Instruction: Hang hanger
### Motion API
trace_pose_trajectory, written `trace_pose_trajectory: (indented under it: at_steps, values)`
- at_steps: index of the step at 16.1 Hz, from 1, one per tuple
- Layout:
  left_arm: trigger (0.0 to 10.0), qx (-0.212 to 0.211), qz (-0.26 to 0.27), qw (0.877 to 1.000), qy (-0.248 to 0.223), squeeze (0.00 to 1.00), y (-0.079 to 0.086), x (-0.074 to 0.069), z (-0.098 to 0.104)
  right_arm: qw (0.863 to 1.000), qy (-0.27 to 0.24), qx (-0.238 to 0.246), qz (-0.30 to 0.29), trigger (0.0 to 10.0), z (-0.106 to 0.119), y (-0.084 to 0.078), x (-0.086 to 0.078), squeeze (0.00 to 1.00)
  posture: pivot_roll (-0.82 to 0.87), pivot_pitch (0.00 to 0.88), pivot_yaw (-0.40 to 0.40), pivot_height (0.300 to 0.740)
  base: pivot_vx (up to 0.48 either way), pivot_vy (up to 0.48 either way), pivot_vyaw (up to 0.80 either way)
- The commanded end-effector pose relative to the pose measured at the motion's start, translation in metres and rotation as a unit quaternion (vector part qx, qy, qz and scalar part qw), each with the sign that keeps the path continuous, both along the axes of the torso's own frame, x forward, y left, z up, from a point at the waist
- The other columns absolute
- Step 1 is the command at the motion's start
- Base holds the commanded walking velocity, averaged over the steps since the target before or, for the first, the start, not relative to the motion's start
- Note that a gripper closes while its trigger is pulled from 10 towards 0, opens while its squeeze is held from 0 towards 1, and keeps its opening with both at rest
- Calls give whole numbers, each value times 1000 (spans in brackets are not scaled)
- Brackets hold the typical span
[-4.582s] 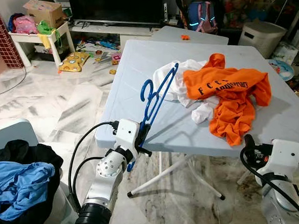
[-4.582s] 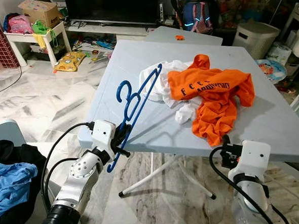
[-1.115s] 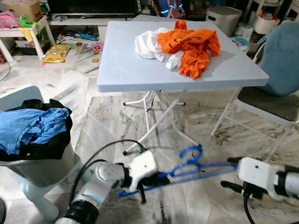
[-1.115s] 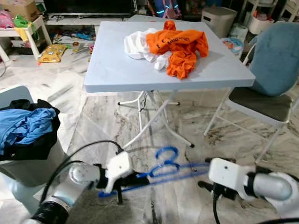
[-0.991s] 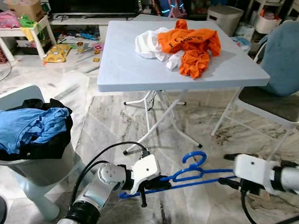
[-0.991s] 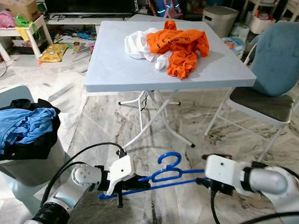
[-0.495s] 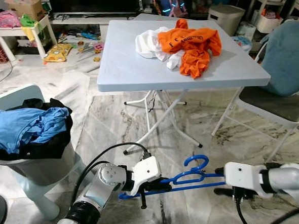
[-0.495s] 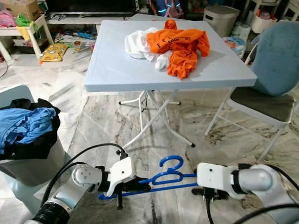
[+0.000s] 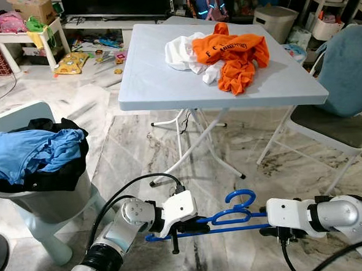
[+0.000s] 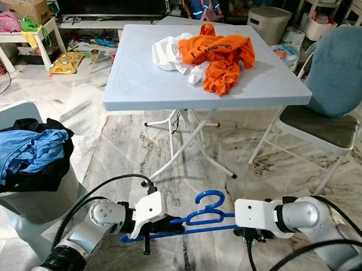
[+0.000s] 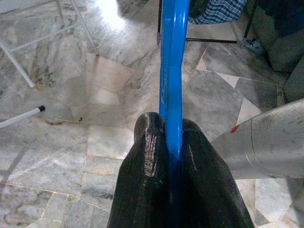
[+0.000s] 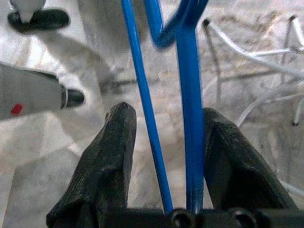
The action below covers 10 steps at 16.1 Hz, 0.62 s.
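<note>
A pale blue folding tabletop [image 9: 165,81] stands ahead, with an orange shirt [image 9: 234,49] and a white garment [image 9: 182,49] heaped toward its far edge; its white crossed legs [image 9: 197,144] reach down to the marble floor [image 9: 126,151]. A bin [image 9: 47,202] piled with blue and black clothes sits to the left, and a grey-seated chair [image 9: 328,123] stands just off the tabletop's right edge. Open floor lies between these and the robot. The blue hanger [image 9: 226,215], thin and level with its hook up, hangs low above that floor. The left claw [image 11: 173,142] is clenched on one end; the right claw [image 12: 166,128] is spread, its fingers on either side of the hanger's bars.
</note>
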<state>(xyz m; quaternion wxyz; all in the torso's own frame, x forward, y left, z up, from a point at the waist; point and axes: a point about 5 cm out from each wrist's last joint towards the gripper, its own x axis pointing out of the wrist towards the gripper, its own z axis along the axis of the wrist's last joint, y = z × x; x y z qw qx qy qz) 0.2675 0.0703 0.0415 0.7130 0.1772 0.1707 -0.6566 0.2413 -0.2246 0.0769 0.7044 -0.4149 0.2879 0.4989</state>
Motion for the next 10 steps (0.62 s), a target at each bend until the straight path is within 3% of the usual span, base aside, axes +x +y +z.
trace_pose_trajectory:
  at_steps: [1,2,3,4,10]
  values:
    - [10000,-8,-9,1000,-21,0,-5,1,7,1000,4,-16,3,10000,-1,-5,1,0,47,0,-67,740,0,0,0]
    - [10000,-8,-9,1000,-20,0,-5,1,6,1000,5,-19,1,2549,-3,-5,3,0,47,0,-68,740,0,0,0]
    - [10000,-8,-9,1000,-20,0,-5,1,6,1000,5,-20,0,2549,-3,-5,4,0,47,0,-68,740,0,0,0]
    - [10000,-6,-10,1000,-21,0,-5,2,7,1000,4,-28,-2,0,-6,-7,8,0,49,0,-69,740,0,0,0]
    - [10000,-4,-11,1000,-20,0,-6,1,6,1000,4,-29,9,0,-3,-7,16,0,50,0,-71,740,0,0,0]
